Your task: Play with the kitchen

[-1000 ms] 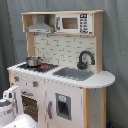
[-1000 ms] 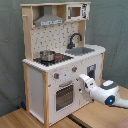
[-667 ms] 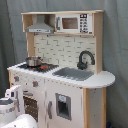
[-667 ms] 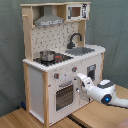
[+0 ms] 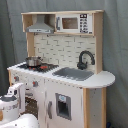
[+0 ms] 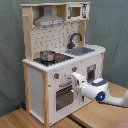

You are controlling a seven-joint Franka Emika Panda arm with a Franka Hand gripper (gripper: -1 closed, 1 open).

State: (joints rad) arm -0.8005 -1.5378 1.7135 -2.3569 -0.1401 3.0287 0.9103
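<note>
Fingers (image 6: 75,79) of our arm press against the kitchen (image 6: 47,75) front, at about three o'clock from the oven door (image 6: 64,95) in the second exterior view; we cannot tell how wide they stand. We judge play barely begun: door shut, pot (image 6: 47,54) on the hob.

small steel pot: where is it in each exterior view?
First exterior view: small steel pot at centre-left, on the hob left of the sink.
Second exterior view: pot left of centre, on the hob, sink to its right.
Shared landmark: black faucet behind the sink.
</note>
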